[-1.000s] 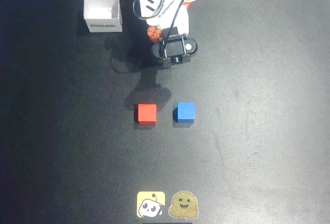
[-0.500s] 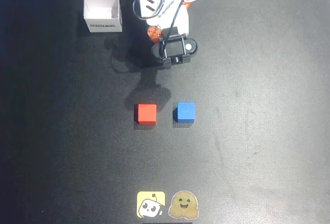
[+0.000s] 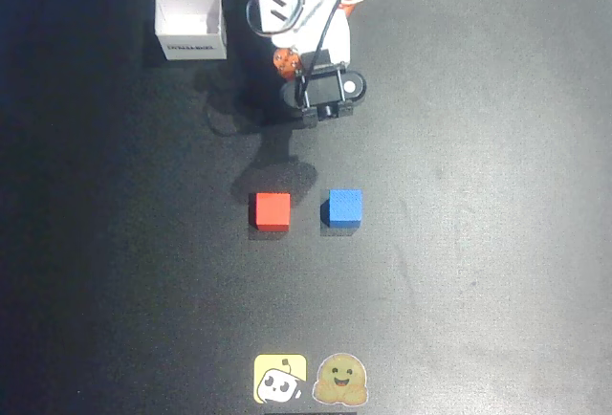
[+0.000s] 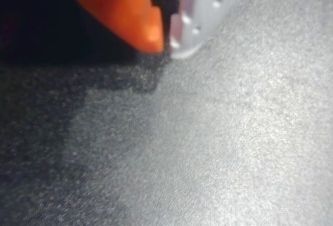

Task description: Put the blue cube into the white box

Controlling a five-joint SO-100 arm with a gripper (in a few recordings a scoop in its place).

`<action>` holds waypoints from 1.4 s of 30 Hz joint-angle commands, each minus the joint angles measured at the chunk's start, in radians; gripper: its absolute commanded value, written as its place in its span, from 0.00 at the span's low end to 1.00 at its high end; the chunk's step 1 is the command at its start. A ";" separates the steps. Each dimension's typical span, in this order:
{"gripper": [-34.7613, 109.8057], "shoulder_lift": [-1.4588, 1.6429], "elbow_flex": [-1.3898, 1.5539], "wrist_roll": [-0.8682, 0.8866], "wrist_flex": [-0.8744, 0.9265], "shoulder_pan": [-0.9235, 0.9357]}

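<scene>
- Change since the earlier overhead frames: none of note. The arm keeps its folded pose at the top of the mat, and both cubes and the box lie where they lay a second ago.
- Gripper (image 4: 167, 41): in the wrist view an orange finger (image 4: 125, 12) and a white finger (image 4: 205, 15) meet at their tips, the jaws closed together with nothing between them. They hang low over bare mat, their shadow falling on it to the left.
- In the overhead view the arm (image 3: 311, 42) is bunched at top centre, its black wrist part nearest the cubes; the fingers themselves cannot be made out there.
- Blue cube (image 3: 342, 207): resting flat on the black mat (image 3: 478, 243) near the middle of the overhead view, below the arm and well apart from it.
- Red cube (image 3: 271, 210): just left of the blue cube, level with it, a clear gap between the two.
- White box (image 3: 190, 21): top left of the overhead view, open side up, dark lettering on its lower wall — left of the arm's base, far from both cubes.
- Two stickers (image 3: 311, 379) sit at the mat's bottom edge, one yellow square, one round smiling face.
</scene>
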 commanded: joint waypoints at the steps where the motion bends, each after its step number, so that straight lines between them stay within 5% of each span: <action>1: 0.24 0.005 -0.009 0.006 0.003 0.003; 42: 0.24 0.005 -0.020 0.023 0.006 -0.014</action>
